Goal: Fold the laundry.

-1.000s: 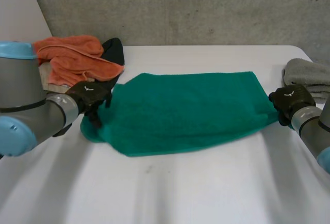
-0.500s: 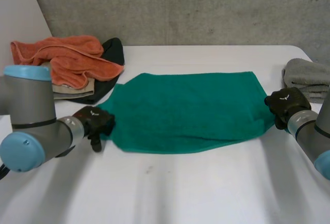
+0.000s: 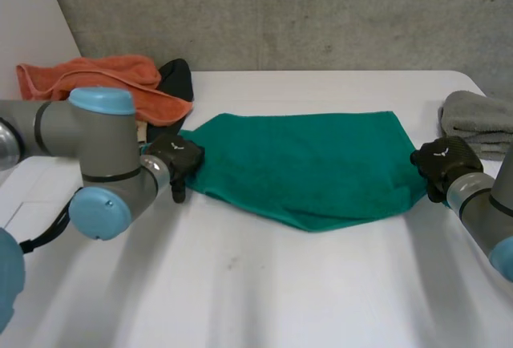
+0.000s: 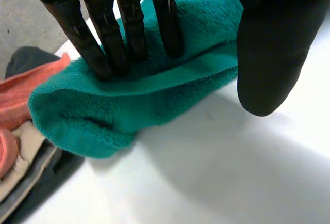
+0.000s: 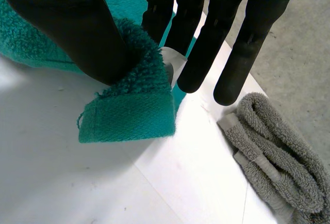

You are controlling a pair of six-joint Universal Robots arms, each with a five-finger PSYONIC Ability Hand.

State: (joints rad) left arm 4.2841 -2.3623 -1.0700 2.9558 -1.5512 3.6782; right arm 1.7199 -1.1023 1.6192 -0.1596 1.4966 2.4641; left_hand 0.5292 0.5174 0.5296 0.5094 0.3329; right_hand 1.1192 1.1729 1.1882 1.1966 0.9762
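A green towel (image 3: 304, 163) lies spread across the middle of the white table (image 3: 264, 284), its near edge drawn to a point. My left hand (image 3: 178, 158) is at the towel's left corner. In the left wrist view its straight fingers (image 4: 129, 22) rest on the rolled-over edge of the towel (image 4: 103, 115), and the thumb (image 4: 268, 53) stands apart over bare table. My right hand (image 3: 439, 162) is at the towel's right near corner. There its thumb (image 5: 77, 22) and fingers pinch the corner (image 5: 129, 115), lifted slightly off the table.
An orange towel (image 3: 112, 83) lies on a black cloth (image 3: 178, 79) and a beige one at the back left, close beside my left hand. A folded grey towel (image 3: 481, 119) sits at the right edge, just beyond my right hand. The front of the table is bare.
My left arm has swung inward, carrying the towel's left near corner rightward and back, so the near edge now slants. The left thumb has come off the cloth. The right hand has barely moved.
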